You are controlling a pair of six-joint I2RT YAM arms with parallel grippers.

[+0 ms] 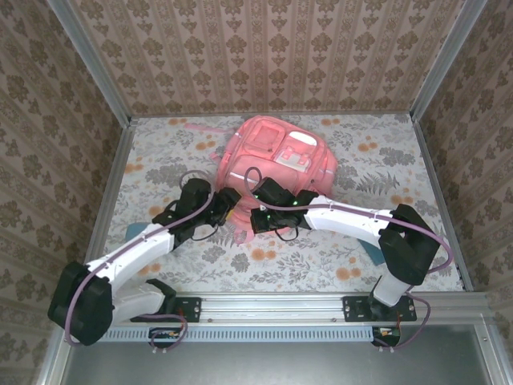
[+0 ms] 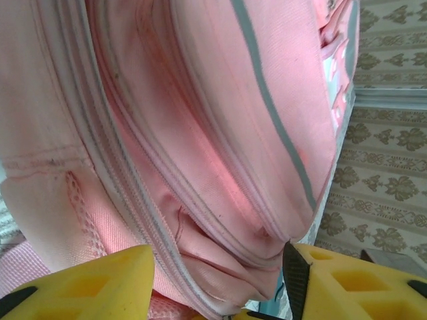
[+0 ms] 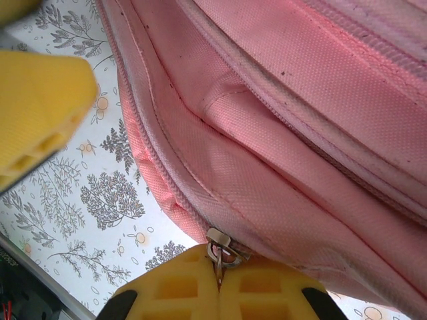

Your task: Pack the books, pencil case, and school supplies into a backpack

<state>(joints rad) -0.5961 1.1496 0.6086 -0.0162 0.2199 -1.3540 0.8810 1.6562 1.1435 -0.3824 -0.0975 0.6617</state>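
Observation:
The pink backpack (image 1: 276,156) lies in the middle of the table, its front pockets facing up. My left gripper (image 1: 223,207) is at its near left edge. Its yellow fingers (image 2: 100,280) stand apart, open, with a fold of the backpack's (image 2: 200,133) zippered edge between them (image 2: 219,261). My right gripper (image 1: 258,215) is just beside it and is shut on the metal zipper pull (image 3: 220,248) at the backpack's (image 3: 300,133) near rim. A small teal item (image 1: 373,253) pokes out under the right arm, and another (image 1: 144,227) lies by the left arm. The books and pencil case are out of view.
The floral tablecloth (image 1: 160,160) reaches to patterned walls on three sides. A pink strap (image 1: 200,128) trails off the backpack's far left. The left gripper's yellow finger (image 3: 40,113) shows close by in the right wrist view. A metal rail (image 1: 272,305) runs along the near edge.

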